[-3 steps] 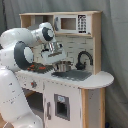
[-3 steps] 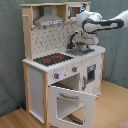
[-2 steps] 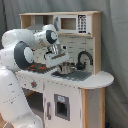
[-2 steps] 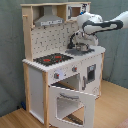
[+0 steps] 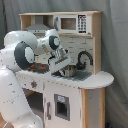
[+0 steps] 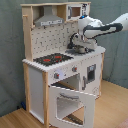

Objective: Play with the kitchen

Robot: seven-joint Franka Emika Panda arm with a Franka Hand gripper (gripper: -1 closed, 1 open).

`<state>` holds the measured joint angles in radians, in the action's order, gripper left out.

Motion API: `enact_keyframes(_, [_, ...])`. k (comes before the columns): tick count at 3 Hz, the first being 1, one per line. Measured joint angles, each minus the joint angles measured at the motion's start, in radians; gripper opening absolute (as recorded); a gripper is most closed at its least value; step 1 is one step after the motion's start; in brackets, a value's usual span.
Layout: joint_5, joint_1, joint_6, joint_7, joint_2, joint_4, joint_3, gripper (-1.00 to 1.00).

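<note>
— Kitchen (image 5: 70, 75) first: where does it stand?

— Mid-scene in both exterior views, tall and white with pale wood trim, against a grey curtain. In the second exterior view its oven door (image 6: 70, 102) hangs open at the near side, hinged at its left side, and the hob (image 6: 52, 59) sits on the second exterior view's left of the bench top.

— And the arm?

— Gripper (image 5: 62, 64) is down at the sink (image 5: 75, 74), just in front of the faucet (image 5: 85, 59). There looks to be a small metal pot in or at the sink, right under the hand, and the two seem to touch.

— Fingers clenched or released?

— Clenched, though they are hard to make out against the pot and the hand's own body.

— Which step, then?

— My guess is it is working at the sink end of the bench, setting the pot there. The next move calls for a careful vertical motion, clear of the faucet behind and the shelf with the microwave (image 5: 75, 23) above, before carrying anything across towards the hob.

— Anything changed over the last second?

— Little. The hand seems to have sunk slightly and drawn closer over the sink; the pot has moved down with it, and the oven door and everything else on the kitchen stand as they did.
</note>
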<state>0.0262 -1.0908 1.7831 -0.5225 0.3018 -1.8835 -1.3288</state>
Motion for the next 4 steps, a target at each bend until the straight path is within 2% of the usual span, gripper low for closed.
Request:
enact_keyframes(1, [-0.004, 0.000, 0.082, -0.037, -0.026, -0.039, -0.002, -1.00])
enact_keyframes(2, [-0.006, 0.000, 0.120, -0.041, -0.057, -0.046, -0.006, -1.00])
enact_keyframes(3, [-0.006, -0.001, 0.132, -0.042, -0.058, -0.046, -0.006, 1.00])
enact_keyframes(4, [-0.006, -0.005, 0.174, -0.043, -0.064, -0.048, -0.007, 1.00])
